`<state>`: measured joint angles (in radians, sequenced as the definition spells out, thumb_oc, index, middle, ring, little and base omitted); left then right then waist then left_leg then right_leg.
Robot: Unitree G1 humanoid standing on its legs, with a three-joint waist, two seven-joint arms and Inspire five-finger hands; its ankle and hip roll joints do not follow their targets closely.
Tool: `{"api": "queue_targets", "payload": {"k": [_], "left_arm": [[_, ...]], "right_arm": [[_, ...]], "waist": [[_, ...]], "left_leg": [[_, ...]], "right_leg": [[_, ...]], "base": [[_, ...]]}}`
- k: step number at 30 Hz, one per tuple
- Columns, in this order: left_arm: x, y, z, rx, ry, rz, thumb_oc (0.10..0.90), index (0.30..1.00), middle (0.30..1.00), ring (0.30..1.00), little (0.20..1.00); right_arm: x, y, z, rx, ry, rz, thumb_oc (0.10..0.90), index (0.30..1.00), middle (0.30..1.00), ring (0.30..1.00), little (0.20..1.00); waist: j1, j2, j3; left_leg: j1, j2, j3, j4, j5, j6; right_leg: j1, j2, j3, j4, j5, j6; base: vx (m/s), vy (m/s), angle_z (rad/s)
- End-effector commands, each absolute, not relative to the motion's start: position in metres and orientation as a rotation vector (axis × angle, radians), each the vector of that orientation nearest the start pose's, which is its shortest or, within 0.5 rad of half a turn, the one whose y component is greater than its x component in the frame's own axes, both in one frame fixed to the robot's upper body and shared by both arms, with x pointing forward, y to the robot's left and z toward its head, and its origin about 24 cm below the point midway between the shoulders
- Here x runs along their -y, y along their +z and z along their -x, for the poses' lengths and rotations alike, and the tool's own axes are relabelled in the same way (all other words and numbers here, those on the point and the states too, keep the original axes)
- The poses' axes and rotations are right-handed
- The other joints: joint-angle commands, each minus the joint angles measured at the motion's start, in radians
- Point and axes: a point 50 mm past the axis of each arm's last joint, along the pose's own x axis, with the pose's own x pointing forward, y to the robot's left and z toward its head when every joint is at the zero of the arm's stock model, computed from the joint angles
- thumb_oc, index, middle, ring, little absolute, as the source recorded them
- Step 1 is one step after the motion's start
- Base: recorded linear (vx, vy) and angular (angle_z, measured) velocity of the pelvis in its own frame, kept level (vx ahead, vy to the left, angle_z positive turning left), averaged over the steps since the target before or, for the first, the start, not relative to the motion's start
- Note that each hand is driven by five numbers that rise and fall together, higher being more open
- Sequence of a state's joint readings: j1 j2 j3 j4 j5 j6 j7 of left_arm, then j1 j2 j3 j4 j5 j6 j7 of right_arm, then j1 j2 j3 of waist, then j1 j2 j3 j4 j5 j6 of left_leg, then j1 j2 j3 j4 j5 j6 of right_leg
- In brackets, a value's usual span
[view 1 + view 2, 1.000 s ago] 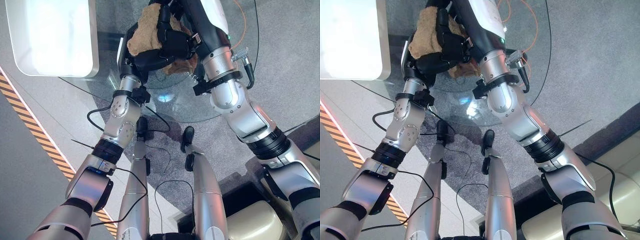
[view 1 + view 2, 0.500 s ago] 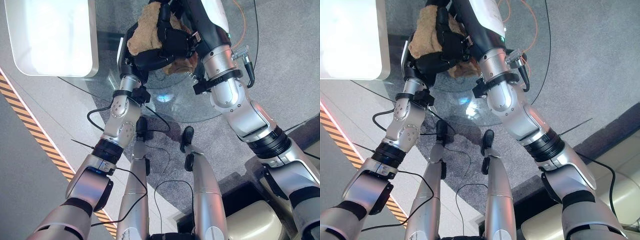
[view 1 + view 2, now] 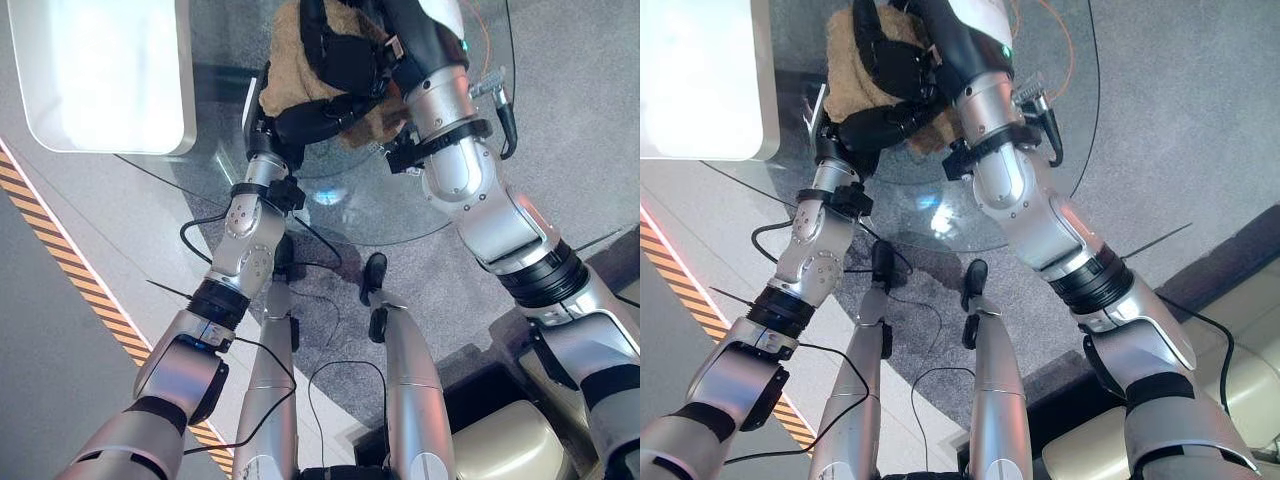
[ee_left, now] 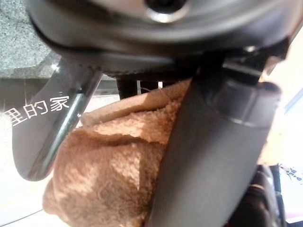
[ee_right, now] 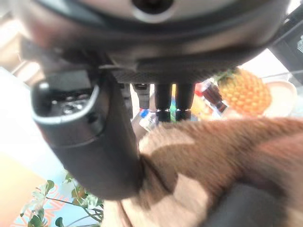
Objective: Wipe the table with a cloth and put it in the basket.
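Note:
A brown terry cloth (image 3: 285, 85) is bunched between both hands above the round glass table (image 3: 340, 205). My left hand (image 3: 305, 118) grips it from the near side, and in the left wrist view its thumb (image 4: 208, 156) presses into the cloth (image 4: 104, 170). My right hand (image 3: 345, 60) lies over the top with its fingers curled into the cloth. The right wrist view shows that hand's thumb (image 5: 94, 142) against the cloth (image 5: 227, 156). Most of the cloth is hidden under the hands.
A white rounded tub (image 3: 100, 70) stands at the far left beside the glass table. Orange cable (image 3: 488, 40) lies on the grey floor at the far right. A yellow-black striped line (image 3: 60, 250) runs along the left. A pineapple (image 5: 244, 90) shows far off.
Both hands still hold the cloth at about the same place over the glass table. The right hand now covers a little less of the cloth.

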<state>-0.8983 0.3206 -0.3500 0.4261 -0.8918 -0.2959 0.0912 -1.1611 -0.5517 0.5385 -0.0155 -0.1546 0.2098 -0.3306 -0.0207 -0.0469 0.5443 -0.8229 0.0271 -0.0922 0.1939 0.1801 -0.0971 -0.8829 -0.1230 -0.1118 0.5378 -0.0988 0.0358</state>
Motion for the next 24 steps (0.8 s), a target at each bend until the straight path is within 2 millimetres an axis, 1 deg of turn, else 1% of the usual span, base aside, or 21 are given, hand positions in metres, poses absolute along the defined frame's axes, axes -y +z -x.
{"api": "queue_targets", "payload": {"k": [1, 11, 19, 24], "left_arm": [[-0.0549, 0.272, -0.3403, 0.717, -0.631, 0.442, 0.1, 0.3, 0.3, 0.3, 0.2], [-0.0567, 0.2698, -0.3415, 0.7, -0.644, 0.478, 0.1, 0.3, 0.3, 0.3, 0.2], [-0.0598, 0.2683, -0.3427, 0.673, -0.676, 0.564, 0.1, 0.3, 0.3, 0.3, 0.2], [-0.06, 0.2696, -0.3417, 0.675, -0.694, 0.592, 0.1, 0.3, 0.3, 0.3, 0.2]], "right_arm": [[0.0483, 0.4215, -0.2363, 1.503, -0.027, 0.58, 0.8, 0.9, 0.9, 0.9, 0.9], [0.0508, 0.4244, -0.2361, 1.511, -0.064, 0.585, 0.8, 0.9, 0.9, 0.9, 0.9], [0.0541, 0.428, -0.234, 1.517, -0.071, 0.543, 0.8, 0.9, 0.9, 0.9, 0.9], [0.0556, 0.4295, -0.233, 1.523, -0.08, 0.534, 0.8, 0.9, 0.9, 0.9, 0.9]], "waist": [[0.019, -0.038, -0.024], [0.02, -0.039, -0.024], [0.018, -0.049, -0.024], [0.016, -0.048, -0.024]], "left_leg": [[0.05, -0.063, 0.066, 0.104, -0.134, 0.074], [0.05, -0.062, 0.065, 0.1, -0.134, 0.074], [0.055, -0.059, 0.066, 0.105, -0.14, 0.073], [0.055, -0.058, 0.067, 0.103, -0.14, 0.072]], "right_leg": [[0.118, 0.075, 0.047, -0.255, 0.155, 0.038], [0.116, 0.077, 0.044, -0.255, 0.155, 0.037], [0.125, 0.079, 0.045, -0.257, 0.155, 0.036], [0.123, 0.08, 0.046, -0.257, 0.155, 0.035]], "base": [[0.0, 0.0, 0.0], [0.0, 0.0, 0.0], [0.0, 0.0, 0.0], [0.0, 0.0, 0.0]]}}
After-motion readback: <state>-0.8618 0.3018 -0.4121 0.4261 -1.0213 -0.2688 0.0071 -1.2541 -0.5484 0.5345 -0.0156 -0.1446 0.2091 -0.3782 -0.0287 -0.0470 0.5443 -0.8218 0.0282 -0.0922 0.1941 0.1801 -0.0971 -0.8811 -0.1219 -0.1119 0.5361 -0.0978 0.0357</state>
